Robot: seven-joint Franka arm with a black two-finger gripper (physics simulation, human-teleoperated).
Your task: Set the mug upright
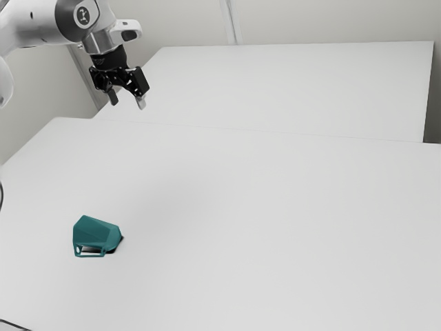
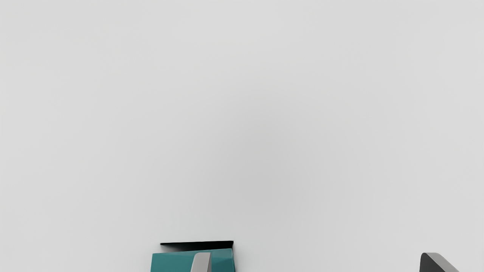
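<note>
Currently the black gripper [image 1: 127,103] hangs high above the white table [image 1: 241,207], its 2 fingers spread wide with a gap between them. Well below the gripper, and nearer the exterior camera than it, the teal mug [image 1: 96,234] lies on its side on the tabletop, apart from both fingers. Its handle [image 1: 90,256] is low, on the side toward that camera. From the wrist, 1 fingertip [image 2: 200,264] overlaps the mug, while the other has tabletop behind it.
</note>
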